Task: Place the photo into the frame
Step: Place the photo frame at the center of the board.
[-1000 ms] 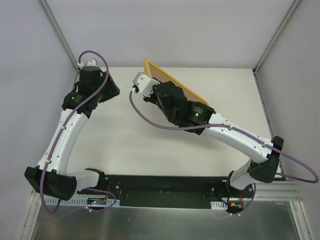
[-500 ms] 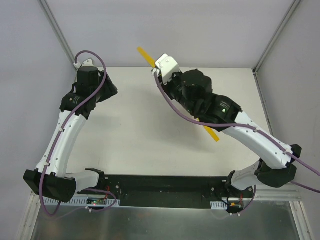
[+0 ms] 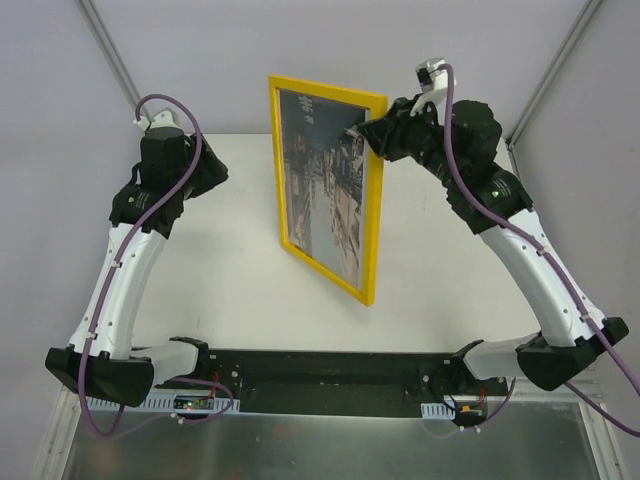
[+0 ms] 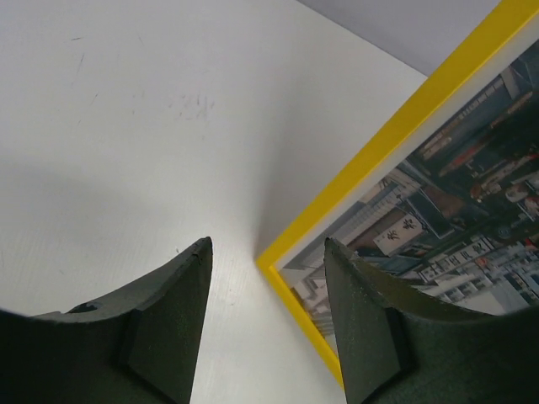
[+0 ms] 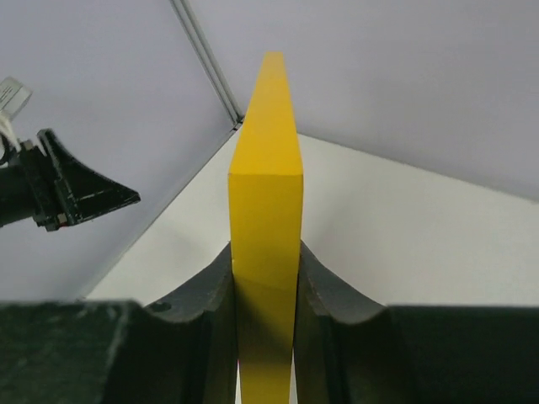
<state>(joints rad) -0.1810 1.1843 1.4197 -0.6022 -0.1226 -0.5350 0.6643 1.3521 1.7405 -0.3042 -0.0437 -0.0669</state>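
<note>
The right gripper (image 3: 372,133), clamping the frame (image 3: 371,215) by its edge, is swinging it upright over the middle of the worktop (image 3: 450,270), revealing the photo (image 3: 320,190) already seated, while the left gripper (image 4: 268,282) is hovering open and empty.

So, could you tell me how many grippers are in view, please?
2. The right gripper is shut on the frame at its edge, holding it up; the left gripper hangs open near the frame's corner, not touching it.
</note>
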